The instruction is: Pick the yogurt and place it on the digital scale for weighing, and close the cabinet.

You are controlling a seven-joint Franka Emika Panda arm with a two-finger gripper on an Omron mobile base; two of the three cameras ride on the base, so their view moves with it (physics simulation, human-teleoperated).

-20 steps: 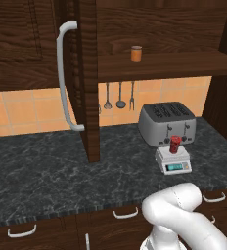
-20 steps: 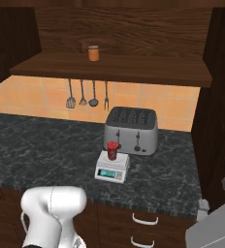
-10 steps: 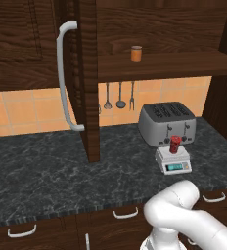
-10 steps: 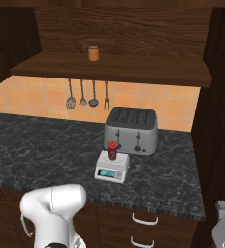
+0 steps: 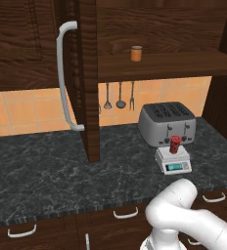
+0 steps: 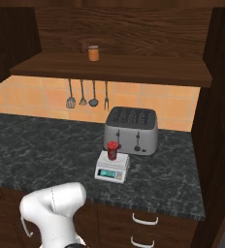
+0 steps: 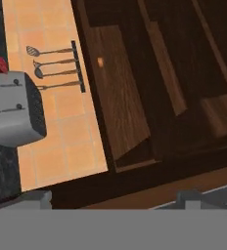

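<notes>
Yogurt (image 5: 174, 144) is sitting upright on the digital scale (image 5: 173, 160), so I'm judging the cabinet (image 5: 86, 78) door as the step in hand. I'm keeping the gripper (image 7: 113, 199) fingers spread wide, holding nothing, tilted toward the cabinet's underside. I'm planning to push flat on the door's outer face, near the curved handle (image 5: 64, 78), swinging steadily. Counting outward across the surface (image 5: 47, 171): one scale, one yogurt, one toaster (image 5: 167, 122), four hanging utensils (image 5: 119, 95), one orange cylinder (image 5: 136, 53) shelved
</notes>
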